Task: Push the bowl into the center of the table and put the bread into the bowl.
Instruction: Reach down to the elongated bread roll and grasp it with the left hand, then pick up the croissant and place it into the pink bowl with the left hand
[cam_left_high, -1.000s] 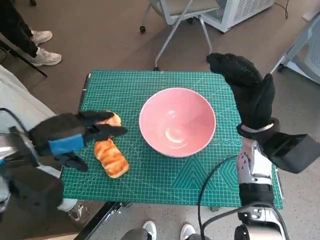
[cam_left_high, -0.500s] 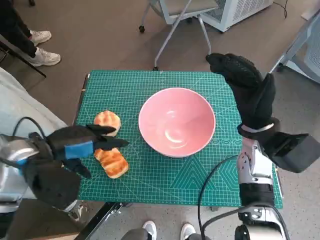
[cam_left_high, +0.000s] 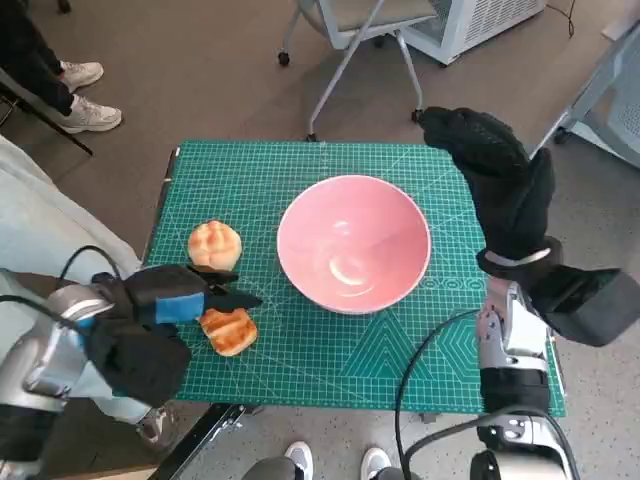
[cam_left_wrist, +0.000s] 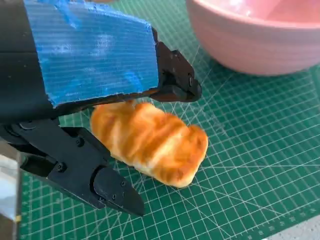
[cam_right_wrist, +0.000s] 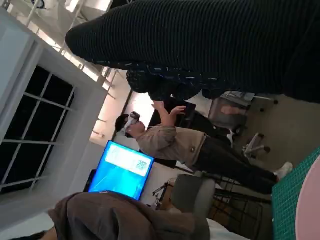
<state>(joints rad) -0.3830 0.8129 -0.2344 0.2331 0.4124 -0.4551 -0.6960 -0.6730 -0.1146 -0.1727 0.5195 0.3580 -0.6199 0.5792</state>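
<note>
Your left hand (cam_left_high: 165, 300), lower left of the frame, straddles the bread (cam_left_wrist: 150, 142) with fingers apart, gripping nothing. Close off-centre and the loaf may skid away from the bowl (cam_left_high: 353, 243).

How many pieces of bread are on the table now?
2. A round bread lies left of the bowl. A long bread lies nearer the robot, partly under the left hand, between its fingers.
</note>
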